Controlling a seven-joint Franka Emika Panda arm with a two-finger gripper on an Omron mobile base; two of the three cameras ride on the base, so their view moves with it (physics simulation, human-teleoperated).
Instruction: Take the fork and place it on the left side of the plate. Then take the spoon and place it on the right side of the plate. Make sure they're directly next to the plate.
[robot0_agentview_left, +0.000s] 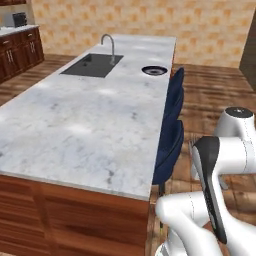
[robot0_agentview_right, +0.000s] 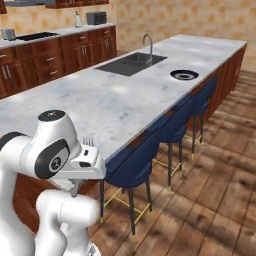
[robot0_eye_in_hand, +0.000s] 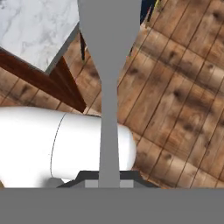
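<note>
- Marble-topped island counter (robot0_agentview_left: 85, 125): white-grey veined surface on a wooden base.
- Sink (robot0_agentview_left: 92, 65): dark, set into the far end of the top, with 1 curved faucet (robot0_agentview_left: 108, 45) beside it.
- Plate (robot0_agentview_left: 154, 70): round, dark-rimmed, lying flat near the counter's right edge, just right of the sink.

The tabletop (robot0_agentview_left: 75, 125) was polished grey-white marble on wood; the fork (robot0_eye_in_hand: 108, 87) looked matt grey metal.

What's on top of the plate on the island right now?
Nothing lies on the plate; its dark centre and pale ring show bare, far along the marble counter. The hand holds the fork away from it.
</note>
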